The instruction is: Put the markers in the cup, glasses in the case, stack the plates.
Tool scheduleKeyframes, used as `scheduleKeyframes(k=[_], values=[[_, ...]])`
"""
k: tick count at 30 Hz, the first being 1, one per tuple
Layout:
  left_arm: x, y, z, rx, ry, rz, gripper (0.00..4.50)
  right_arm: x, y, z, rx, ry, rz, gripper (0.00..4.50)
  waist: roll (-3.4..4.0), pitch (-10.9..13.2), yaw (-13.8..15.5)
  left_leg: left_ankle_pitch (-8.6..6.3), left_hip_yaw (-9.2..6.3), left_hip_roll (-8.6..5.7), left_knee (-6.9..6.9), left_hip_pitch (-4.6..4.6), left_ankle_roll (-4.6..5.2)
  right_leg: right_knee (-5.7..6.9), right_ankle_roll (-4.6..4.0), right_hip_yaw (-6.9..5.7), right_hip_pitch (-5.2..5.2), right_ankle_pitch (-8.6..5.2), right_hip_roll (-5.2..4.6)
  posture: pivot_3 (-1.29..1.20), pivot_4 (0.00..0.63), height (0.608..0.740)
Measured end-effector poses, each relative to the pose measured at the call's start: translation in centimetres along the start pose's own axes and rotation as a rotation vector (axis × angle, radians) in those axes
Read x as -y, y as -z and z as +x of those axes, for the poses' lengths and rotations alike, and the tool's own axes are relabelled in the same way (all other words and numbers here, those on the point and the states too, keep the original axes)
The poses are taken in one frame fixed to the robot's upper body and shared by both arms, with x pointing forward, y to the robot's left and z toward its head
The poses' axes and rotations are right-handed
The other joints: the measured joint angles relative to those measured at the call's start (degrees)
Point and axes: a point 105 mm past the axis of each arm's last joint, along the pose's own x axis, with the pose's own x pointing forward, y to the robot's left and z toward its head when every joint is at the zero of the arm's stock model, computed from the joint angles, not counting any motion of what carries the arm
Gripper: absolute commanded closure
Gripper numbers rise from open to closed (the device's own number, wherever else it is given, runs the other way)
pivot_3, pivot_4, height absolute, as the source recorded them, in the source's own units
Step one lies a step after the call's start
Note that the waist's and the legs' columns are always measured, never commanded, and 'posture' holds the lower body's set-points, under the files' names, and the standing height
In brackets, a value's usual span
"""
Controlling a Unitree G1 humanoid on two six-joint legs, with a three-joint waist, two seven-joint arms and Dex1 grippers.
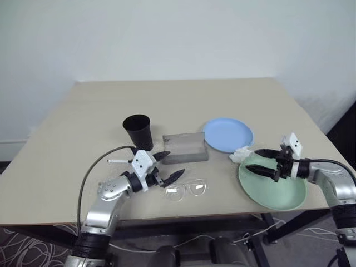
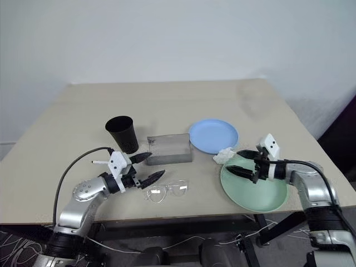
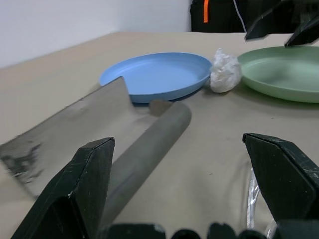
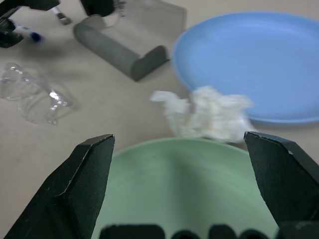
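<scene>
Against a plain pale wall stood a beige table (image 1: 167, 100), and a dark grey floor showed below its front edge. Toward the left sat the black cup (image 1: 137, 130), with the grey case (image 1: 184, 147) open just to its right and the clear glasses (image 1: 186, 189) lying in front of the case. One marker (image 1: 119, 161) lay near the left gripper (image 1: 165, 168), which hovered with jaws wide apart and empty beside the glasses. Right of the case rested the light blue plate (image 1: 228, 134); a crumpled tissue (image 1: 241, 154) lay between it and the mint green plate (image 1: 272, 186). Over the green plate's rim, the right gripper (image 1: 260, 162) was spread open, gripping nothing.
</scene>
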Motion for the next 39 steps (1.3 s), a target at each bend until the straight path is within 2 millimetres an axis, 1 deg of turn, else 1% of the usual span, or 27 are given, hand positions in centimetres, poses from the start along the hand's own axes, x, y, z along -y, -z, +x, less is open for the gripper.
scheduleKeyframes(k=[2, 3, 4, 7, 9, 12, 15, 17, 20, 24, 26, 29, 32, 34, 37, 39], values=[[0.0, 0.2, 0.2, 0.002, -0.014, 0.001, 0.13, 0.4, -0.6, -0.7, -0.014, 0.003, -0.016, 0.00, -0.01, 0.0, -0.1, 0.00, 0.05, 0.05, 0.04, 0.04, 0.00, 0.01, 0.00, -0.01, 0.00, 0.00, 0.01, 0.00, 0.000, 0.737], [0.0, 0.1, 0.5, 0.014, -0.031, 0.001, 0.13, 0.7, -1.3, -1.0, -0.016, 0.002, -0.026, 0.00, 0.01, 0.0, -0.1, 0.00, 0.14, 0.08, 0.05, 0.07, 0.00, 0.01, 0.00, 0.01, -0.02, 0.00, 0.01, 0.00, 0.000, 0.737], [0.1, 0.1, 0.7, 0.021, -0.035, 0.003, 0.13, 1.0, -1.8, -1.1, -0.014, 0.003, -0.034, 0.00, 0.01, 0.0, -0.1, 0.00, 0.15, 0.10, 0.09, 0.09, 0.00, 0.02, 0.00, 0.00, -0.01, 0.00, 0.01, 0.00, 0.000, 0.737], [0.9, 0.3, 1.1, 0.030, -0.049, -0.001, 0.13, 2.1, -4.1, -0.8, 0.001, 0.000, -0.081, 0.00, 0.00, 0.0, -0.2, 0.00, 0.17, 0.13, 0.15, 0.17, -0.01, 0.01, -0.01, -0.02, -0.01, 0.00, 0.01, 0.00, 0.000, 0.737], [1.4, 0.7, 0.8, 0.020, -0.053, -0.010, 0.13, 2.4, -4.6, -0.7, 0.000, -0.005, -0.099, 0.00, -0.04, 0.0, 0.0, 0.00, 0.15, 0.16, 0.16, 0.15, -0.01, 0.02, -0.01, -0.05, -0.01, 0.00, 0.02, 0.00, 0.000, 0.737], [1.7, 1.2, 0.0, -0.008, -0.061, -0.011, 0.13, 2.7, -3.9, -0.2, -0.017, -0.013, -0.087, 0.00, -0.04, 0.0, 0.0, 0.00, 0.13, 0.12, 0.17, 0.05, 0.00, 0.01, -0.01, -0.04, -0.02, 0.00, 0.02, 0.00, 0.000, 0.737], [1.5, 0.9, -0.6, -0.031, -0.056, 0.017, 0.13, 2.6, -3.5, 0.3, -0.008, -0.022, -0.080, 0.00, -0.03, 0.0, 0.0, -0.01, 0.13, 0.10, 0.14, -0.01, 0.00, 0.02, -0.01, 0.01, -0.07, 0.00, 0.01, 0.00, 0.000, 0.737], [1.1, 0.4, -1.2, -0.041, -0.053, 0.043, 0.13, 2.5, -3.1, 0.5, 0.003, -0.015, -0.080, 0.00, -0.03, 0.0, 0.0, -0.02, 0.10, 0.10, 0.10, 0.00, 0.00, 0.02, 0.00, -0.01, -0.06, 0.00, 0.01, 0.00, 0.000, 0.737], [0.5, 0.2, -2.0, -0.074, -0.043, 0.068, 0.13, 2.1, -2.3, 1.4, 0.023, -0.006, -0.058, 0.00, -0.03, 0.0, 0.0, -0.02, 0.07, 0.10, 0.08, 0.01, 0.00, 0.05, 0.00, -0.02, -0.06, 0.00, 0.01, 0.00, 0.000, 0.737], [-1.0, -0.4, -3.0, -0.094, -0.040, 0.106, 0.13, 1.2, -0.8, 2.6, 0.036, 0.019, -0.020, 0.00, 0.01, 0.0, 0.0, -0.01, 0.09, 0.12, 0.12, 0.02, 0.00, 0.06, -0.01, -0.03, -0.06, 0.00, 0.02, 0.00, 0.000, 0.737], [-1.5, -1.0, -3.0, -0.083, -0.031, 0.113, 0.13, 1.1, -0.4, 2.5, 0.033, 0.034, -0.015, 0.00, 0.02, 0.0, 0.0, -0.01, 0.07, 0.09, 0.18, 0.01, 0.00, 0.05, -0.01, -0.03, -0.01, 0.00, 0.00, 0.00, 0.000, 0.737], [-2.4, -2.2, -2.3, -0.075, 0.008, 0.152, 0.13, 1.0, -0.6, 2.2, 0.050, 0.073, -0.023, 0.00, 0.00, 0.0, 0.0, -0.01, 0.06, 0.09, 0.24, -0.01, -0.01, 0.04, -0.01, -0.05, 0.03, 0.00, 0.01, 0.00, 0.000, 0.737], [-3.1, -2.9, -1.8, -0.072, 0.044, 0.175, 0.13, 1.1, -0.1, 1.7, 0.054, 0.126, -0.021, 0.00, 0.01, 0.0, 0.0, -0.02, 0.08, 0.08, 0.22, 0.01, -0.01, 0.05, -0.01, -0.04, 0.02, 0.00, 0.01, 0.00, 0.000, 0.737], [-2.9, -2.8, -1.6, -0.072, 0.073, 0.167, 0.13, 1.4, 0.1, 1.5, 0.054, 0.163, -0.015, 0.00, 0.02, 0.0, -0.2, -0.02, 0.20, 0.12, 0.14, 0.02, 0.00, 0.04, 0.00, 0.03, -0.06, 0.00, 0.01, 0.00, 0.000, 0.737], [-2.0, -2.3, -1.1, -0.079, 0.120, 0.147, 0.13, 2.2, -0.3, 0.7, 0.062, 0.209, -0.019, 0.00, 0.01, 0.0, 0.0, -0.01, 0.16, 0.12, 0.12, 0.02, 0.00, 0.06, 0.00, 0.02, -0.06, 0.00, 0.01, 0.00, 0.000, 0.737], [-1.5, -2.1, -0.8, -0.078, 0.142, 0.134, 0.13, 3.2, -0.1, -0.2, 0.033, 0.243, -0.019, 0.00, 0.01, 0.0, 0.0, -0.01, 0.15, 0.10, 0.14, 0.02, 0.00, 0.04, 0.00, 0.02, -0.02, 0.00, 0.01, 0.00, 0.000, 0.737]])
